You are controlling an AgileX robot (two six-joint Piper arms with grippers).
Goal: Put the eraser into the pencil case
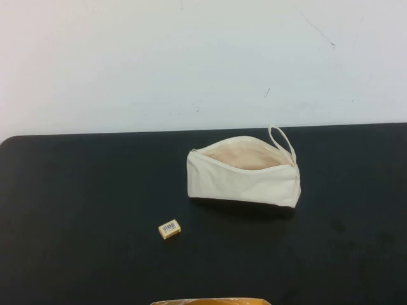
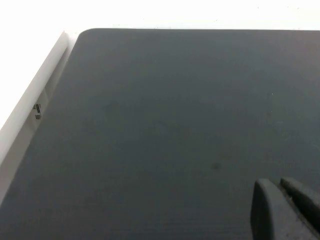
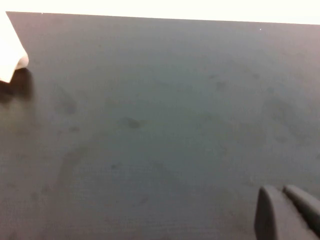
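The eraser (image 1: pixel 169 229), a tiny tan-yellow block with a white barcode label, lies on the black table in front of and left of the pencil case. The pencil case (image 1: pixel 243 171) is a cream-white zip pouch, unzipped, its beige lining showing, with a loop strap (image 1: pixel 283 141) at its right end. One corner of it shows in the right wrist view (image 3: pixel 11 57). Neither arm shows in the high view. My left gripper (image 2: pixel 280 192) is shut and empty over bare table. My right gripper (image 3: pixel 281 196) is shut and empty over bare table, away from the pouch.
The black table (image 1: pixel 76 210) ends at a white wall behind. Its rounded far-left corner and a white ledge (image 2: pixel 30 107) show in the left wrist view. A yellow-orange object (image 1: pixel 210 301) pokes in at the high view's bottom edge.
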